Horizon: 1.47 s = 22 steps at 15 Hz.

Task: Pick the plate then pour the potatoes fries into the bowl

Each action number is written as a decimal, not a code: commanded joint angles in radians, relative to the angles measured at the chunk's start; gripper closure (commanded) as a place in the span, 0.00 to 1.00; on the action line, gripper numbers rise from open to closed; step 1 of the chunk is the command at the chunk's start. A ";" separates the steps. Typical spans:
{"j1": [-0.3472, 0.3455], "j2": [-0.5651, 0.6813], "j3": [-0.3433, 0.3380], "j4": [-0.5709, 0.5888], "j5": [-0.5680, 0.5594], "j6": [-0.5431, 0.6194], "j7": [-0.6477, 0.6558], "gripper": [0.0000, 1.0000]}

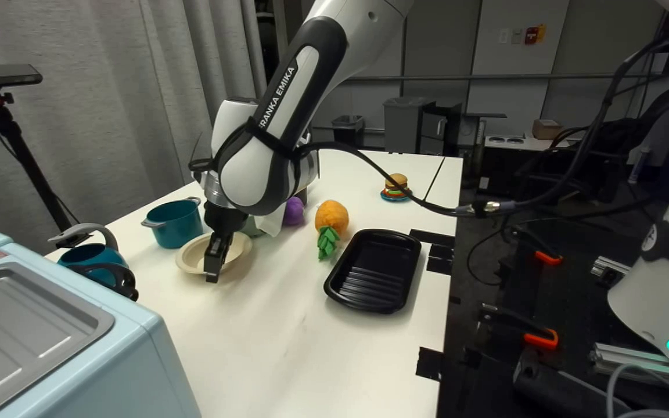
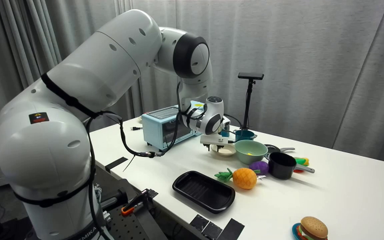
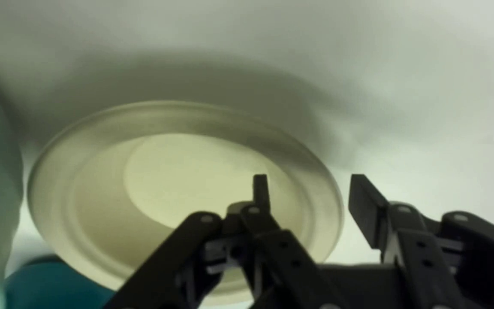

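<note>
The cream plate sits on the white table with nothing in it, seen in the wrist view and in both exterior views. My gripper is open at the plate's edge. One finger is over the plate's inside and the other is just outside the rim, with nothing clamped between them. Beside the plate stands the mint-green bowl, which also shows at the left edge of the wrist view. A little yellow of the potatoes fries is visible inside the bowl; the bowl wall hides the rest of its contents.
Close to the plate are a teal pot and a teal kettle. A light-blue toaster oven, a black tray, a pineapple toy, a purple toy and a black saucepan also stand on the table.
</note>
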State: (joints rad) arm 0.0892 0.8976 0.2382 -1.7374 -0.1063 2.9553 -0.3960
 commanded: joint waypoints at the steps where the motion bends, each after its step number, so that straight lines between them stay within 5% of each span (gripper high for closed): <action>1: 0.016 -0.017 -0.021 -0.010 -0.014 -0.018 0.072 0.17; 4: 0.025 -0.038 -0.030 -0.012 -0.004 -0.032 0.124 0.00; 22: 0.135 -0.365 -0.275 -0.045 -0.017 -0.127 0.487 0.00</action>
State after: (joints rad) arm 0.1969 0.5951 0.0126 -1.7401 -0.1063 2.8504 0.0238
